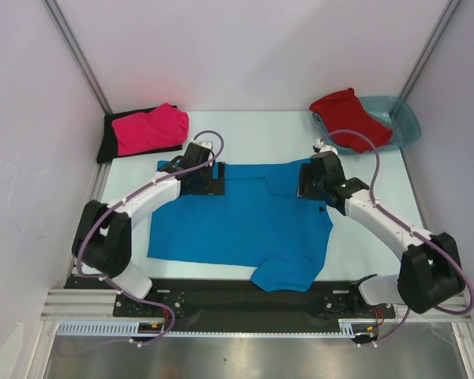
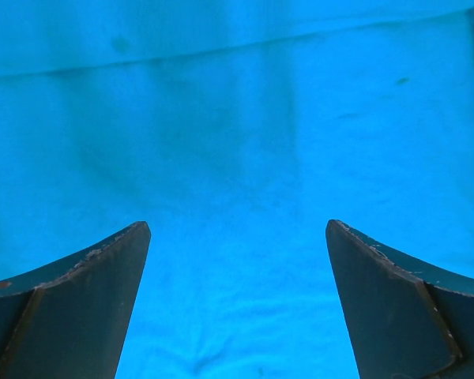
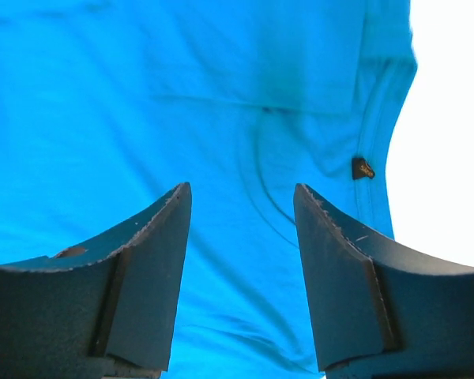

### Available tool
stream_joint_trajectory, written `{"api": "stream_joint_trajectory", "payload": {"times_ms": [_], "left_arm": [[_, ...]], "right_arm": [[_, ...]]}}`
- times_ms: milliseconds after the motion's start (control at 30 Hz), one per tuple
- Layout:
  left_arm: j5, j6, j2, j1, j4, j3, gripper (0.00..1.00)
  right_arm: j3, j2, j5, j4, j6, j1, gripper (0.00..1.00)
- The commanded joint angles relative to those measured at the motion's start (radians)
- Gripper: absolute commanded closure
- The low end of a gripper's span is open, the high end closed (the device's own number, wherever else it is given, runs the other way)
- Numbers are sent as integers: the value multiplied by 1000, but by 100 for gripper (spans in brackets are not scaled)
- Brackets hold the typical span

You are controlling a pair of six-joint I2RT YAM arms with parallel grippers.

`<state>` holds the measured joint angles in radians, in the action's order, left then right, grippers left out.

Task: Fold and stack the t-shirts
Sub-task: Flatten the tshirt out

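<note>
Bright, even light, soft shadows.
In my right wrist view the table blows out white at the right edge; my fingers sit dark below, the blue t-shirt slightly soft.

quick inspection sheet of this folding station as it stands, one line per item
surface: pale table, mostly covered at centre by one shirt
job's things: blue t-shirt spread out at centre; pink t-shirt lying on black t-shirt at far left; red t-shirt draped over the tub
clutter: teal tub at far right
hands: left hand open over blue cloth, holding nothing; right hand open over the shirt's far right part
cables: purple cable looped along each arm
surroundings: white walls with metal posts
</note>
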<state>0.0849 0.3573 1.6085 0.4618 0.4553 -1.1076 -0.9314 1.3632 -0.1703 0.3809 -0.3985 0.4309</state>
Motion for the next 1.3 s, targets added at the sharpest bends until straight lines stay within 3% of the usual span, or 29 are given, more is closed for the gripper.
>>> {"api": "stream_joint_trajectory", "payload": {"times_ms": [0, 233, 500, 900, 1267], "left_arm": [[9, 5, -103, 11, 36, 23, 0], [-71, 94, -191, 53, -21, 195, 0], [-71, 155, -194, 109, -67, 322, 0], [65, 315, -260, 123, 17, 503, 0], [108, 341, -283, 123, 85, 535, 0]], "right_arm": [[-58, -58, 61, 76, 21, -1, 40], [52, -125, 201, 150, -121, 37, 41], [223, -179, 172, 128, -212, 118, 41], [253, -118, 95, 139, -270, 204, 43], [238, -144, 45, 168, -264, 220, 43]]}}
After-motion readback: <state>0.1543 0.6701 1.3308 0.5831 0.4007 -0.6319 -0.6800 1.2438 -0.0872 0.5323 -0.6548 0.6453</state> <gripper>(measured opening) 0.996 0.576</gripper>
